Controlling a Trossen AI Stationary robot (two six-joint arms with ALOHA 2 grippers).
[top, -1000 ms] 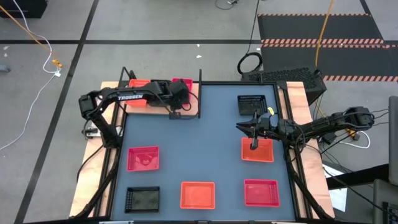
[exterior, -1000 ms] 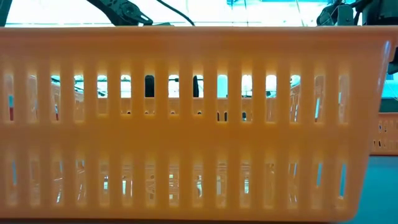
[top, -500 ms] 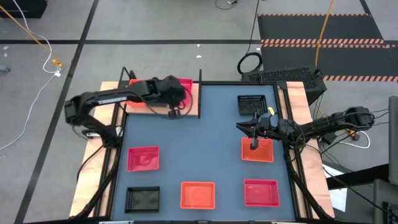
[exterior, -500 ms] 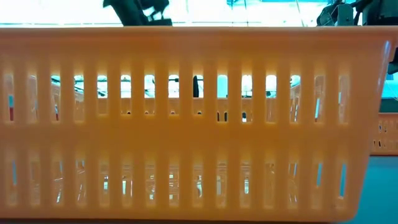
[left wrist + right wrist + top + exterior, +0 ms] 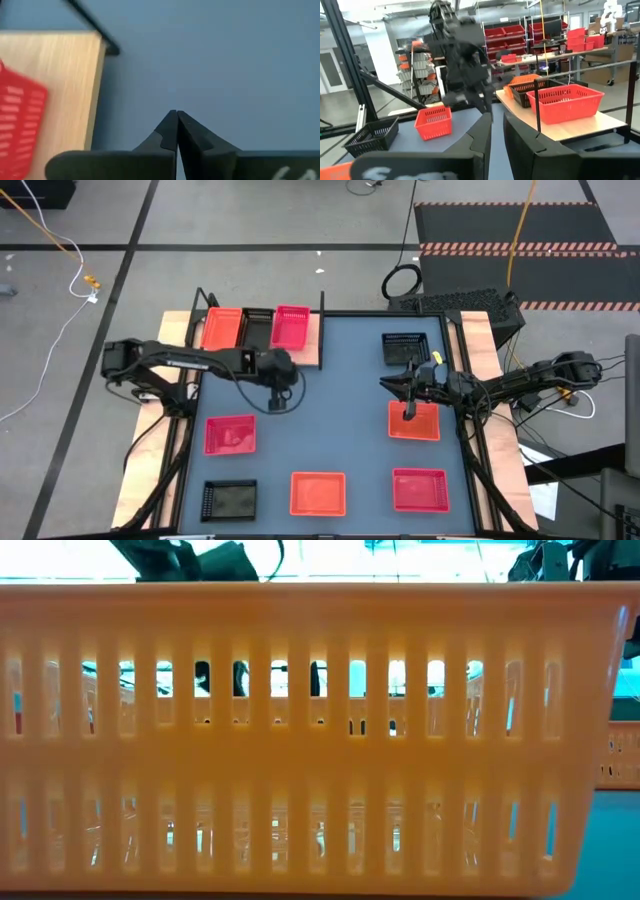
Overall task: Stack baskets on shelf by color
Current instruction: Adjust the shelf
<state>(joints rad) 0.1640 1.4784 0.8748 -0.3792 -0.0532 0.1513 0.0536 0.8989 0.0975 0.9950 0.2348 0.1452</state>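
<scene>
Since a second ago the left end effector (image 5: 280, 402) has drawn back off the shelf (image 5: 312, 348) and now hangs over bare blue-grey surface (image 5: 330, 420), its fingers (image 5: 170, 131) pressed together and empty. The right end effector (image 5: 407, 412) has not moved, poised above an orange basket (image 5: 428, 426); its fingers stand slightly apart, gripping nothing visible.

Nine mesh-walled rectangular plastic baskets show from above. Three sit side by side on the light-wood shelf: orange (image 5: 222, 328), black (image 5: 258, 328), pink-red (image 5: 291, 326). Six lie on the surface: two black (image 5: 406, 348) (image 5: 230, 501), two pink-red (image 5: 230, 434) (image 5: 420, 488), two orange, one near the front edge (image 5: 318, 493).
</scene>
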